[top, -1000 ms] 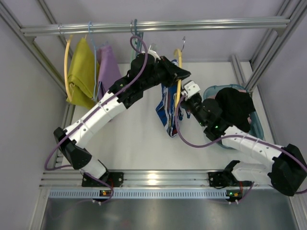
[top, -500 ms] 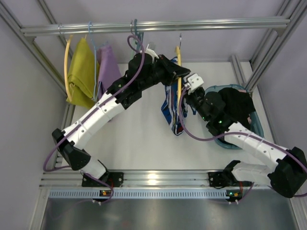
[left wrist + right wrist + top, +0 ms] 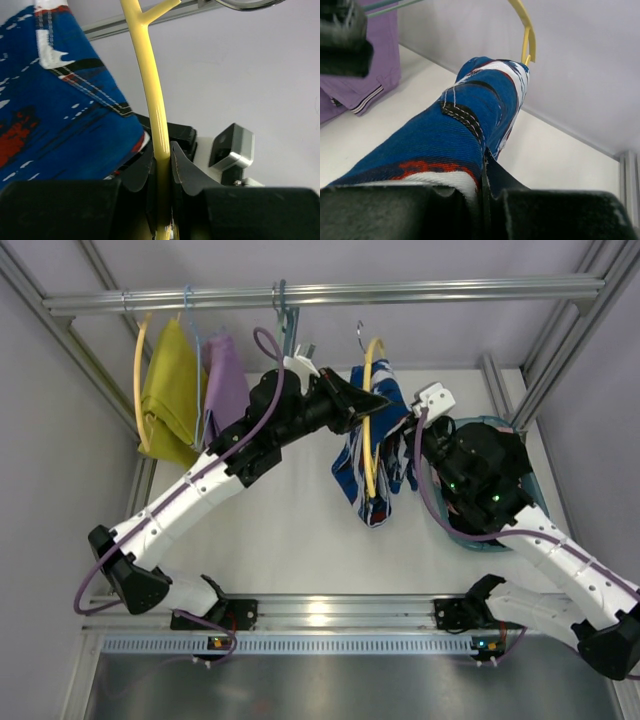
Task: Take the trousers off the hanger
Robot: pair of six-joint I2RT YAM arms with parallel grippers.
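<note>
Stretched from the near edge over the white tabletop [image 3: 290, 530] with both arms: left arm [image 3: 190, 495] slanting right, right arm [image 3: 560, 550] slanting left. Clenched with the left jaws on the hanger [image 3: 150, 100], squeezing its yellow stem from both sides. Clenched with the right jaws on the trousers [image 3: 465, 130], pinching a fold of the blue printed cloth on the side toward the right arm. Draped over the hanger between the two arms, above the tabletop, with cloth hanging down on both sides of the yellow bar. Close under the rail [image 3: 450, 290] with the silver hook [image 3: 358, 332]; cannot tell whether hung on it. Partly under the right arm, a teal basket [image 3: 533, 502]. Far left on the rail, a mustard garment [image 3: 170, 390] and a purple garment [image 3: 225, 380] on their own hangers.
</note>
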